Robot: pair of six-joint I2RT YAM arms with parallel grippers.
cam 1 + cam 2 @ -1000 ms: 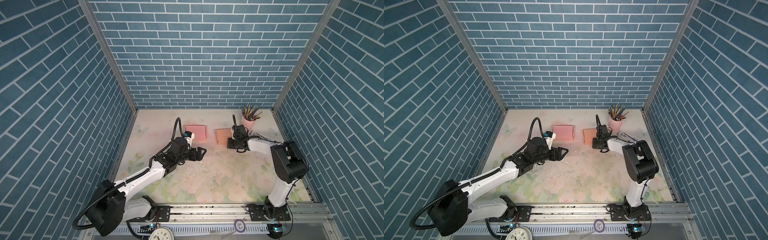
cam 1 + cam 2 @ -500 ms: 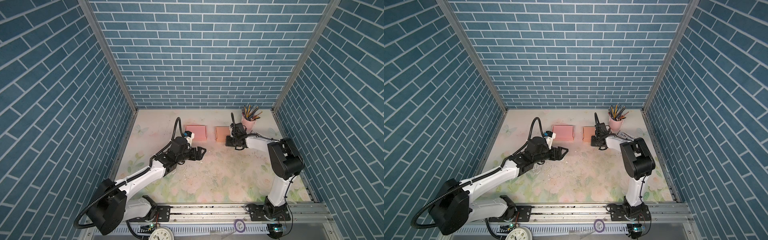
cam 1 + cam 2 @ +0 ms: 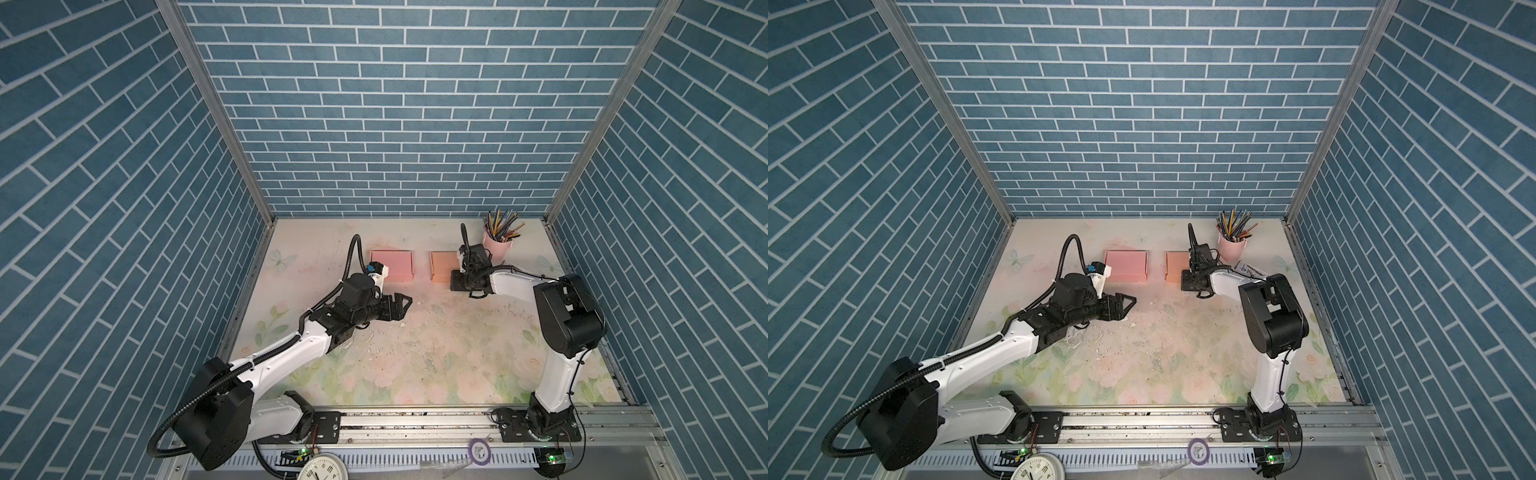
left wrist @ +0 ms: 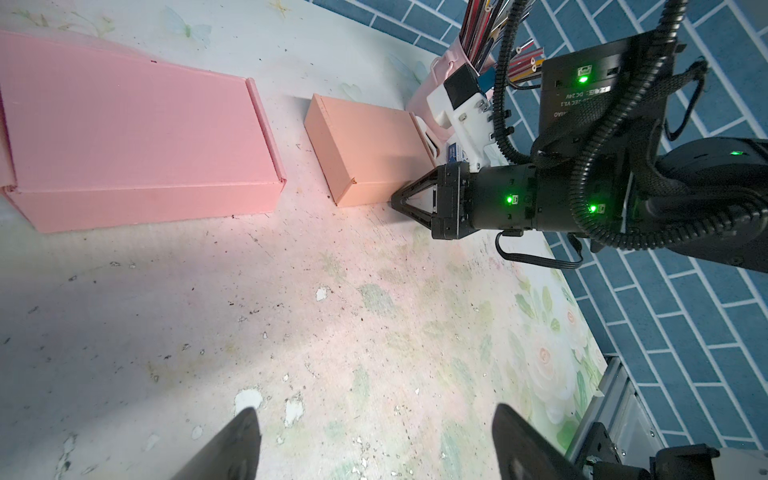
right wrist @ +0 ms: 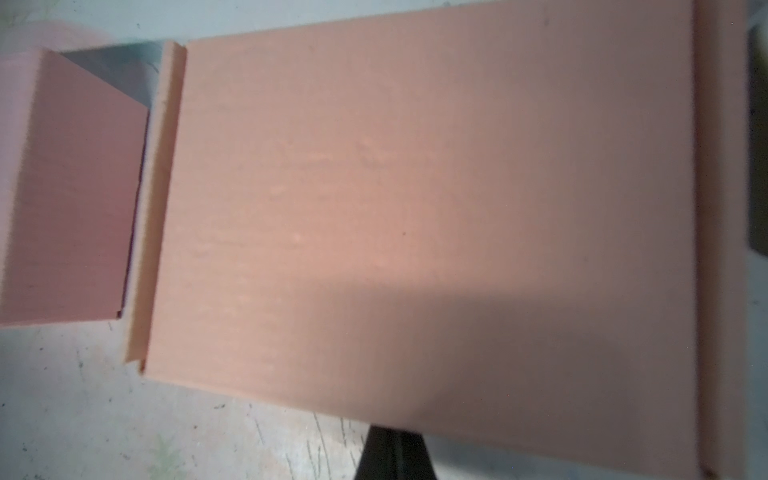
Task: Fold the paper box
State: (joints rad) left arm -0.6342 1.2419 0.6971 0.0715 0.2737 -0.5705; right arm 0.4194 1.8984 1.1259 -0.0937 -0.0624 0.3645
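Note:
Two closed paper boxes lie at the back of the table: a larger pink box [image 3: 391, 266] [image 3: 1126, 266] [image 4: 133, 137] and, to its right, a smaller orange box [image 3: 443, 266] [image 3: 1175, 265] [image 4: 365, 145] [image 5: 415, 208]. My right gripper [image 3: 455, 280] [image 3: 1185, 281] [image 4: 395, 202] [image 5: 395, 453] is shut with nothing in it. Its tip touches the near side of the orange box near the middle. My left gripper [image 3: 405, 305] [image 3: 1128, 305] [image 4: 374, 440] hangs open over bare table in front of the pink box, holding nothing.
A pink cup of pencils [image 3: 497, 248] [image 3: 1233, 248] stands just right of the orange box, behind my right wrist. A printed sheet [image 3: 1250, 271] lies beside it. Blue brick walls close in three sides. The rail [image 3: 415, 424] runs along the front edge.
My right gripper has slid towards the back wall with its tip against the orange box, and the box has shifted a little back and left. The left arm has barely moved.

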